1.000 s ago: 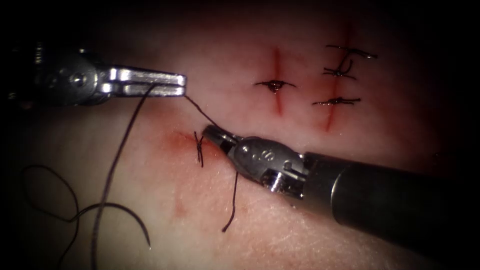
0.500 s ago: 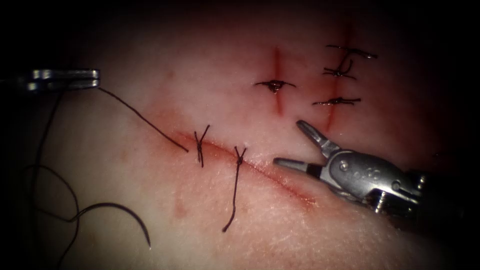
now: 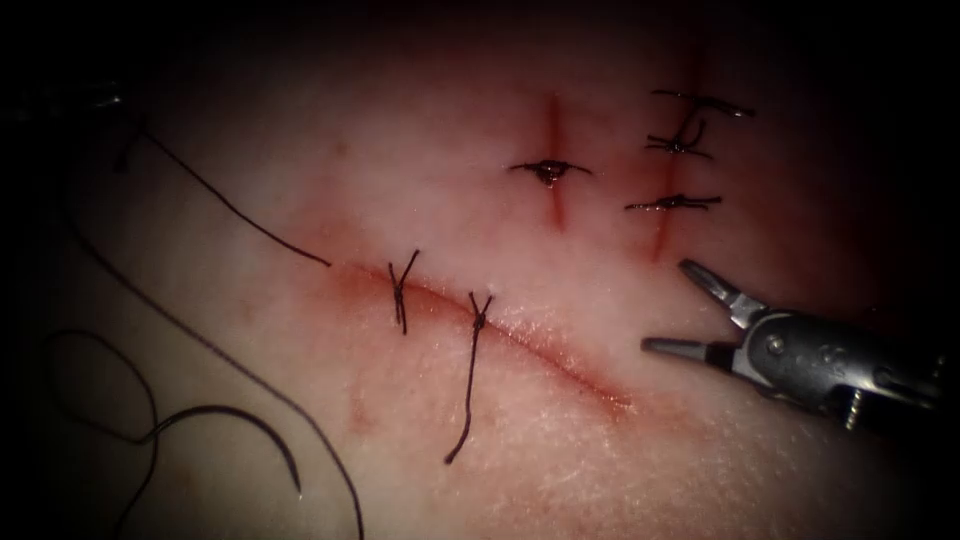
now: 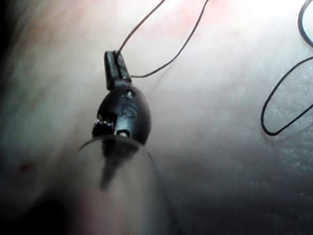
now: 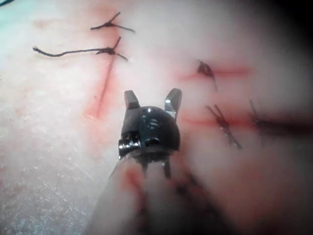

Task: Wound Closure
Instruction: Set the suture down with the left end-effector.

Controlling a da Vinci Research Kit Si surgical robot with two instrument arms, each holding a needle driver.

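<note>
Endoscope view: right tool [image 3: 680, 308] at 3 o'clock, jaws wide, empty, beside the cut [image 3: 520, 340]. Left tool [image 4: 116, 61] clamps the thread [image 3: 235, 212]. Needle [image 3: 262, 436] lies free on tissue [image 3: 560, 470] at 8 o'clock.

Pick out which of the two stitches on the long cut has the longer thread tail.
The right-hand stitch, the one nearer the open right claw. Its tail hangs far down the tissue, while the left stitch has only short ends.
</note>
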